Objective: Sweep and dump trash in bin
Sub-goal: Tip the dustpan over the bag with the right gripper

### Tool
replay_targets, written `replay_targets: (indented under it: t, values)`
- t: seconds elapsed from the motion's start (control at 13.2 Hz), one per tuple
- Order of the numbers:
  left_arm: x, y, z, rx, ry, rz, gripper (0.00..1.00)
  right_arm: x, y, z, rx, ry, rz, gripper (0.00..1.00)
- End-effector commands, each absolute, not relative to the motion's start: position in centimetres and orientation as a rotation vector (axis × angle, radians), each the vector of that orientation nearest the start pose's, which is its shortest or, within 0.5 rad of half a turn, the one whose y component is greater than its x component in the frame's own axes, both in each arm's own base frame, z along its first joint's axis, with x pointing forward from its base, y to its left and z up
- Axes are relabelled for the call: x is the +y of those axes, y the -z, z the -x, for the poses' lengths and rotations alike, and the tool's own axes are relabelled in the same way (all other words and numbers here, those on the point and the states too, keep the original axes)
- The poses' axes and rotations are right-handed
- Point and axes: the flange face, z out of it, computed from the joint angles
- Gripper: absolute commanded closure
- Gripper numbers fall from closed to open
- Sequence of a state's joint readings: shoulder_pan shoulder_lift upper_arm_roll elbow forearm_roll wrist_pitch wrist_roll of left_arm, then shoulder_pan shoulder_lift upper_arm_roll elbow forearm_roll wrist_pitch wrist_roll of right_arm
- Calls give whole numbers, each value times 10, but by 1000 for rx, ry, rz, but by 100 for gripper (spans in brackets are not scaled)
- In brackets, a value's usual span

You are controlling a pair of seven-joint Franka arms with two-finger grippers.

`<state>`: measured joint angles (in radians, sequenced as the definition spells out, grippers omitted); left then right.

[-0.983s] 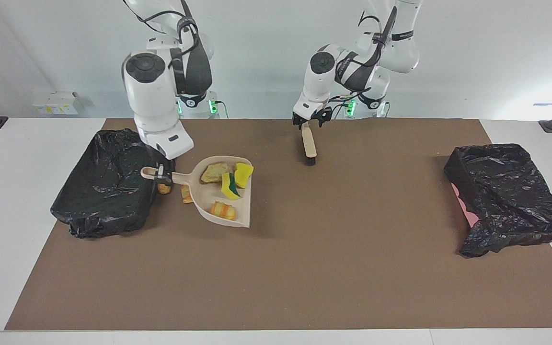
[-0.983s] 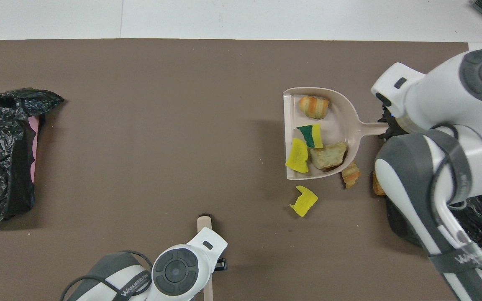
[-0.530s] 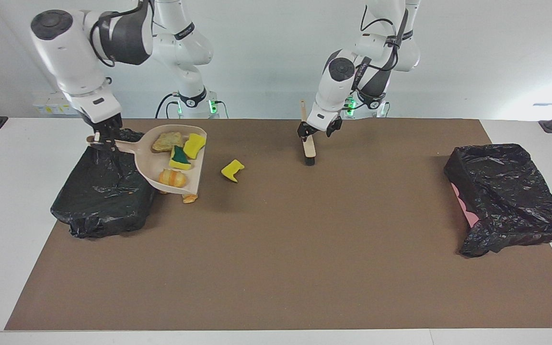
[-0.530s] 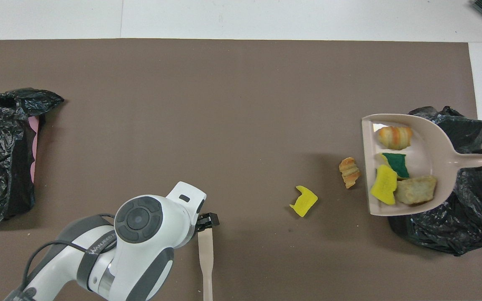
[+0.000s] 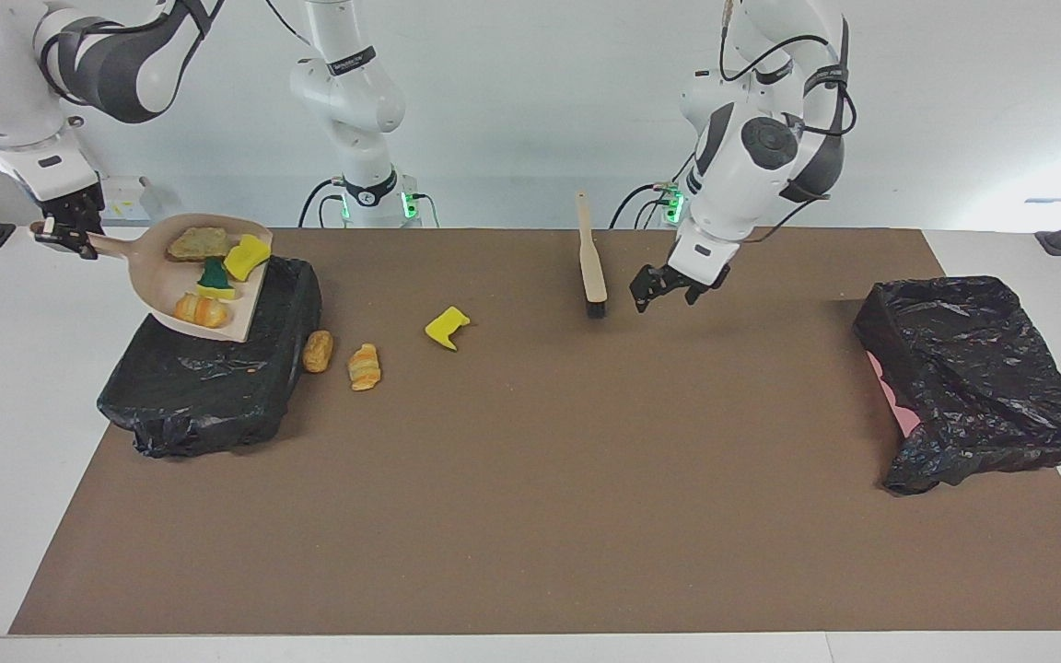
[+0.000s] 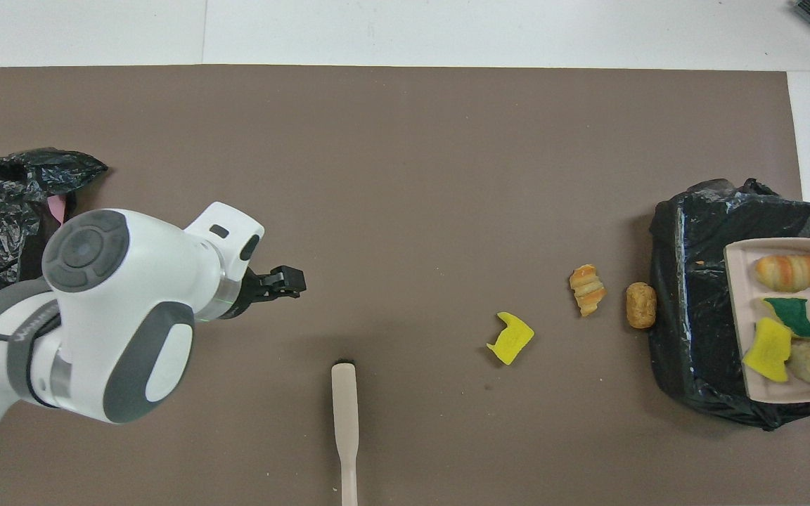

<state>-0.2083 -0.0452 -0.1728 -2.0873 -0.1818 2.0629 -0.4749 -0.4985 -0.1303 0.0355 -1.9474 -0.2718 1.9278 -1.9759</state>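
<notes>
Up in the upper left of the facing view, my right gripper (image 5: 63,236) holds the loaded dustpan (image 5: 151,276) over the black bin (image 5: 208,396).

My right fingers are pressed tight on the pan's handle (image 5: 109,246). I hold the pan above the bin so that, I think, whatever slides off will drop inside. Four bits of trash (image 5: 201,310) ride in it: a bread chunk (image 5: 199,242), a yellow sponge (image 5: 249,256), a green-topped sponge (image 5: 213,275) and a stripy roll. Three more bits lie on the brown mat (image 5: 530,479), lower and nearer the middle of the frame: a brown lump (image 5: 318,351) just beside the bin, a stripy piece (image 5: 365,366) and a yellow wedge (image 5: 448,328). I guess they need one more sweep. My left gripper (image 5: 669,293) hangs empty over the mat in the upper middle, fingers spread wide. The brush (image 5: 592,262) lies flat just beside it, easy to pick up.
</notes>
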Motion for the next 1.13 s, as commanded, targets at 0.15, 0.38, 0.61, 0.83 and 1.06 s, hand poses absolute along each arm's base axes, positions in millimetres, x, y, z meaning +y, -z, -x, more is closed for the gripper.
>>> replay_targets:
  t: [0.15, 0.38, 0.61, 0.83, 1.06]
  values:
    - [-142, -489, -547, -11, 47, 3242, 0, -233, -545, -460, 1880, 497, -1867, 100]
    - [-114, -512, -560, 187, 106, 3184, 0, -186, -537, -451, 1731, 627, -1849, 100]
    - [-81, -537, -567, 288, 144, 3133, 0, -137, -540, -447, 1622, 720, -1777, 100]
    - [-63, -571, -567, 243, 140, 3131, 0, -105, -549, -457, 1608, 738, -1621, 100]
    - [-52, -597, -564, 229, 104, 3110, 0, -80, -557, -464, 1645, 767, -1481, 100]
